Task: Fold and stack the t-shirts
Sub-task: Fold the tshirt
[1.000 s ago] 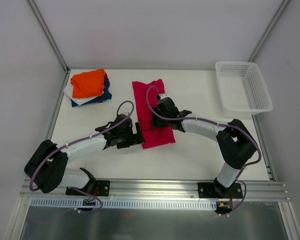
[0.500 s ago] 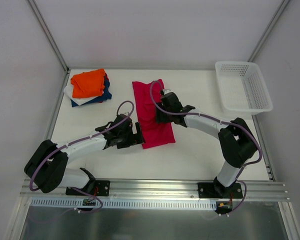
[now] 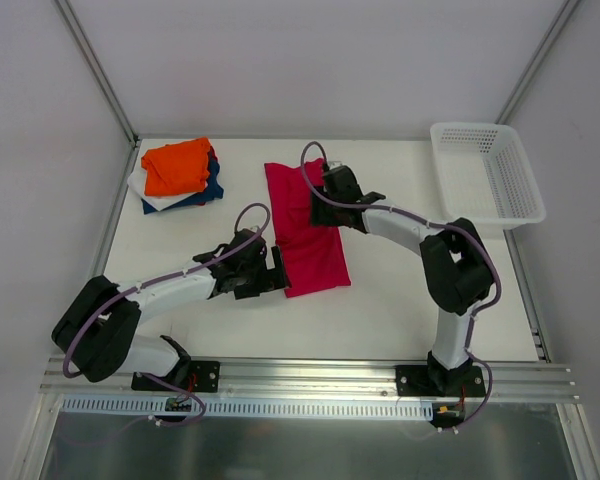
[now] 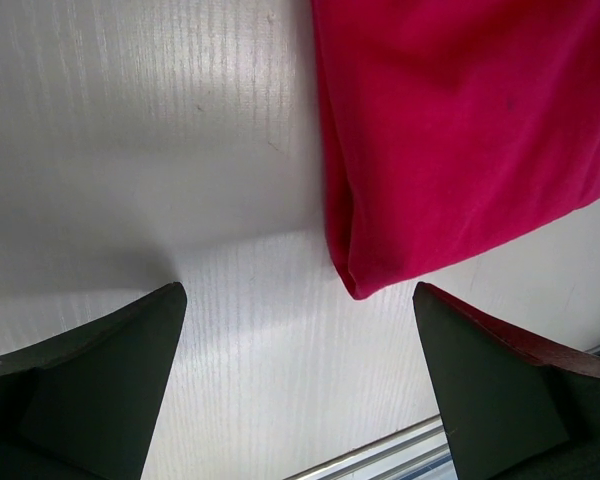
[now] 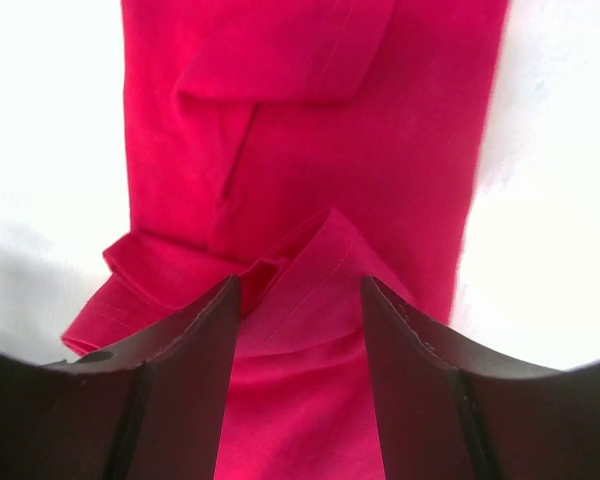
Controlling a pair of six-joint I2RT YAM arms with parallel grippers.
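Top view, upper left of the table (image 3: 400, 300): three folded tees in a stack. The orange t-shirt (image 3: 177, 166) lay on top, with the navy t-shirt (image 3: 208, 190) showing beneath it on the right side and the white t-shirt (image 3: 148, 192) poking out at the lower left.

Left of centre: the left gripper (image 3: 278, 272) sat low over the table, just beside the near left corner of the crimson t-shirt (image 3: 305, 228). In the left wrist view its fingers (image 4: 100, 380) stood wide apart and released. Only bare table lay between them, and the shirt's corner was ahead and apart.

Centre: the crimson t-shirt lay as a long folded strip, running from upper centre down toward mid-frame.

Right of centre: the right gripper (image 3: 325, 185) was down on the far half of the strip. In the right wrist view a raised ridge of red cloth sat between the fingers (image 5: 180, 380). They appeared about half open around it, though the contact itself was hard to see.

Upper right: a white mesh basket (image 3: 485, 175) stood well apart from the shirts.
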